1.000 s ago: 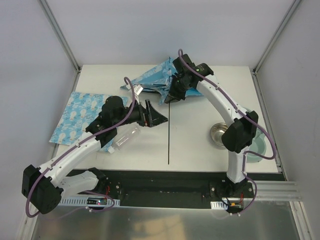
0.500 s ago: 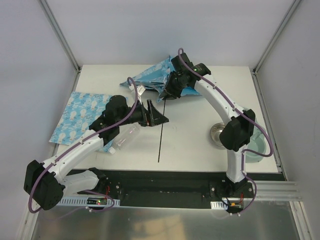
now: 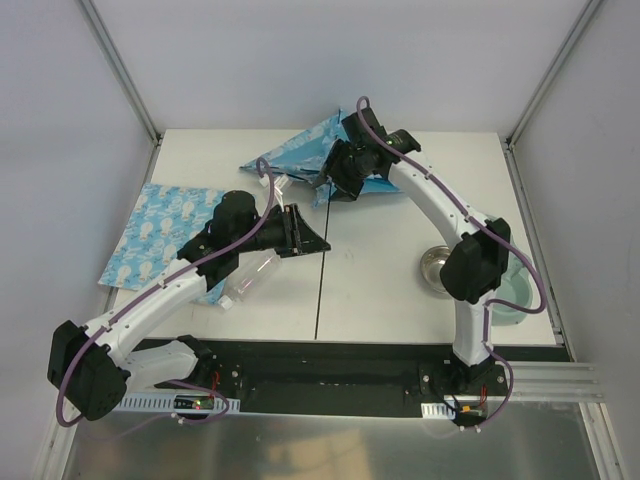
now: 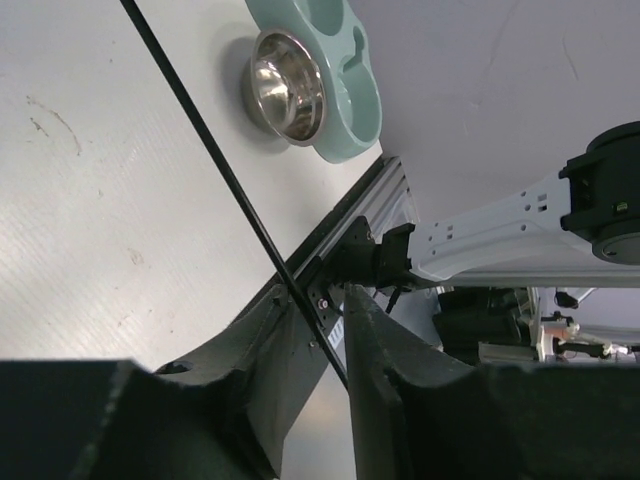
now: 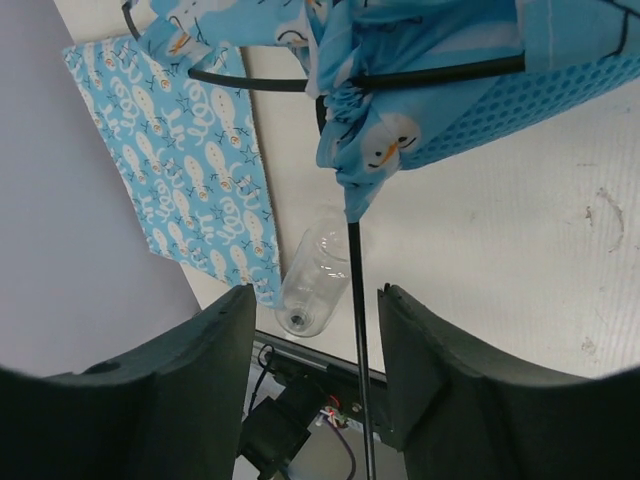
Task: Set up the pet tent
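Pet tent (image 3: 305,150) is at the far edge of the worktop (image 3: 400,225), about the middle. It's slumped in a blue heap, not standing.

One thin black pole (image 3: 319,295) comes out of a fabric corner of the tent and runs straight toward the near edge. Its free end is just short of that edge.

Left gripper (image 4: 325,300): jaws nearly together, one on each side of the pole near the middle of the worktop. A sliver of gap shows, so can't tell if it's actually clamping.

Right gripper (image 5: 318,300) is over the tent's near side, jaws wide apart and nothing pinched. The pole passes between its fingers (image 5: 430,350), close to one, with fabric bunched just above.

Printed mat (image 3: 160,230) lies flat at the left edge. Clear bottle (image 3: 250,275) is on its side beside the mat's near corner. Steel bowl (image 3: 433,268) is at the right edge, right by a mint-green dish (image 4: 352,115).
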